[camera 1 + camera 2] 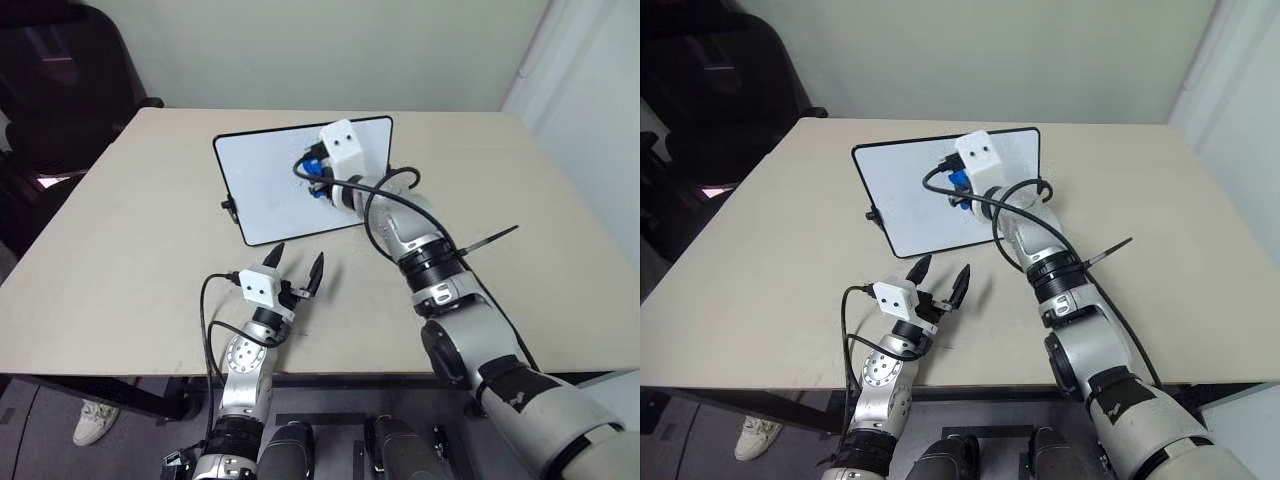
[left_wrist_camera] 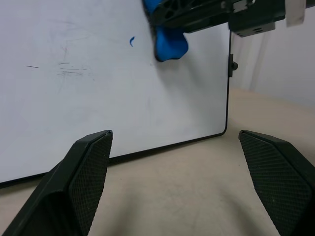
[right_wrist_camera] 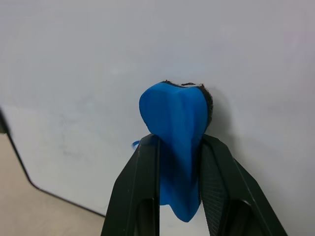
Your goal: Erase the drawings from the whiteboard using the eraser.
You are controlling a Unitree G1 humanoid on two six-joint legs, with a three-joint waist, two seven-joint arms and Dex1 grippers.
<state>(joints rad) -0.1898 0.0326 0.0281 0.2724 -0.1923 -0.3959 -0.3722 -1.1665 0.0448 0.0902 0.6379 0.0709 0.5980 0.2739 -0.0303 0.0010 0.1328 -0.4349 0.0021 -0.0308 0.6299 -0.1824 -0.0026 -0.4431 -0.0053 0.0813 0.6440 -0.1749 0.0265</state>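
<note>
Pinching the eraser point(image 3: 174, 128) in its jaws, the right gripper point(image 3: 178, 147) presses it against the whiteboard point(image 1: 265, 185); the left gripper point(image 1: 297, 270) hovers over the desk point(image 1: 130, 240), jaws spread

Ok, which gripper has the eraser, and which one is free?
The right gripper holds it: its fingers are shut on the blue eraser, pressed to the whiteboard. The left gripper is open, holding nothing, in front of the board.
</note>
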